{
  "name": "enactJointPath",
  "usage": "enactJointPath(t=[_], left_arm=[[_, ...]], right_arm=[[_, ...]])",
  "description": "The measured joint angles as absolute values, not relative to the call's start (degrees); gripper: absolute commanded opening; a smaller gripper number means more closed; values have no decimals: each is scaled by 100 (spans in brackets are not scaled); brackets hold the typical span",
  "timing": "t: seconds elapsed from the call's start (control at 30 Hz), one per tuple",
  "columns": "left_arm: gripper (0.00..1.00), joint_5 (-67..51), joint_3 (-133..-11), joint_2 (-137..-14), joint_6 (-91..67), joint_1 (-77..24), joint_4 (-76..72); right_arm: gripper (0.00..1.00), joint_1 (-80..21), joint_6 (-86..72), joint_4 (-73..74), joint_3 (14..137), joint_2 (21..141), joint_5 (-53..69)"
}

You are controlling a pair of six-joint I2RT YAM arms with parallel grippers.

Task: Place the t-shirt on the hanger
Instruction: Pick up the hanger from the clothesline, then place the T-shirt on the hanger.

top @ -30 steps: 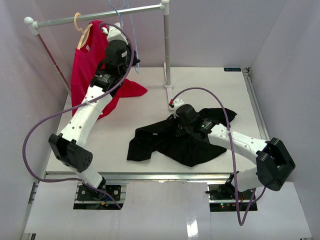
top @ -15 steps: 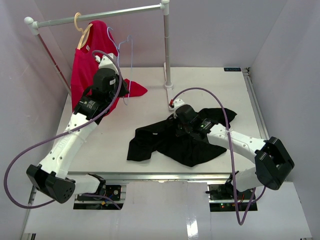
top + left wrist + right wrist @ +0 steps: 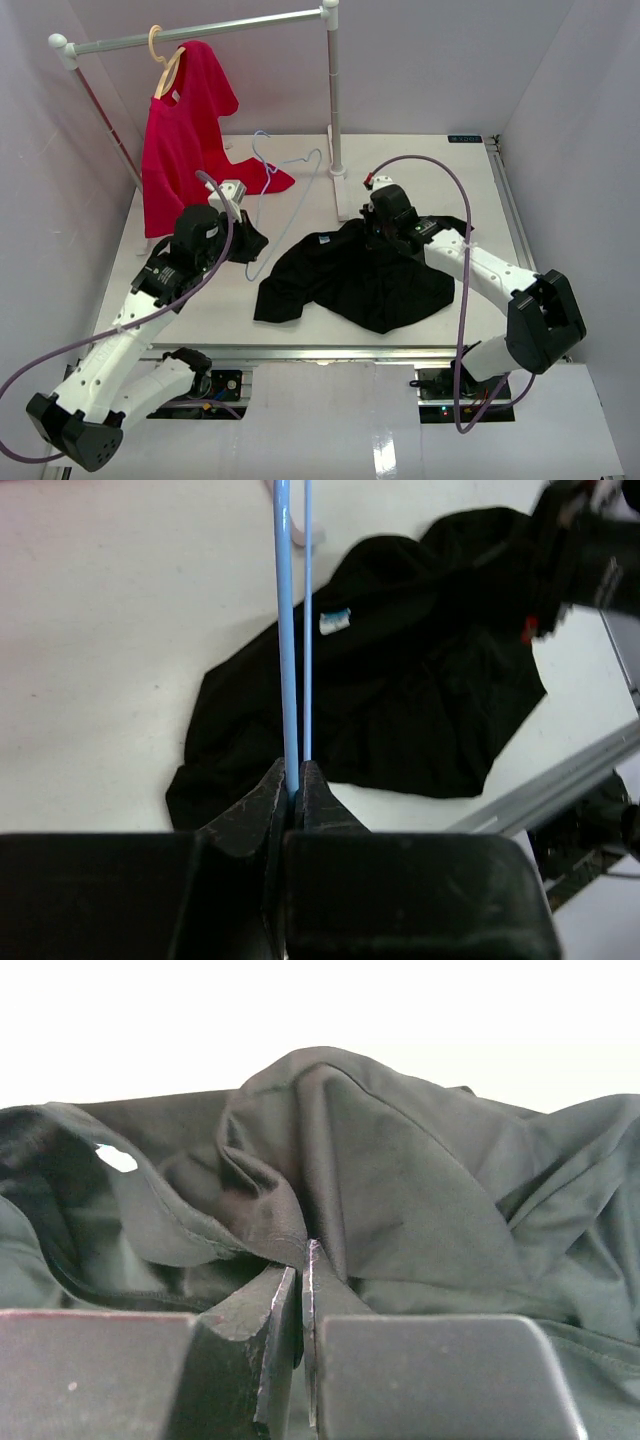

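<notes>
The black t-shirt (image 3: pixel 350 285) lies crumpled on the white table right of centre. My right gripper (image 3: pixel 380 230) is shut on a fold near its back edge and holds that part raised; the wrist view shows fabric (image 3: pixel 400 1180) pinched between the jaw tips (image 3: pixel 302 1270). My left gripper (image 3: pixel 252 243) is shut on the thin light-blue wire hanger (image 3: pixel 299 191), which slants from the gripper toward the rack's foot, hook at the far end. In the left wrist view the two blue wires (image 3: pixel 290 630) rise from the closed jaws (image 3: pixel 293 780), with the t-shirt (image 3: pixel 400 680) beyond.
A red shirt (image 3: pixel 185 130) hangs on a wooden hanger (image 3: pixel 165 65) from the rail (image 3: pixel 200 32) at the back left. The rack's upright pole (image 3: pixel 334 90) and foot (image 3: pixel 345 200) stand just behind the t-shirt. Walls close in on three sides.
My left arm has come down from the rail with the blue hanger to well above the table, left of the t-shirt. My right gripper has moved back, pulling the fabric with it.
</notes>
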State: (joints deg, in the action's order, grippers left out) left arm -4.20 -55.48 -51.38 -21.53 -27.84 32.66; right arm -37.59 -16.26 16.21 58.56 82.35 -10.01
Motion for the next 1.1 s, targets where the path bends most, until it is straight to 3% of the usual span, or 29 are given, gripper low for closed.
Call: enactJointPath(t=[0.57,1.1], left_arm=[[0,-1918,-5393,-4091,-1339,-2837,4443],[0,-2187,-5883,-4696,-1144,-3142,4881]], right_arm=[[8,-2959,-1647,2357,7192,8953,-809],[8,-2882,-1586,2440,7260,8941,-690]])
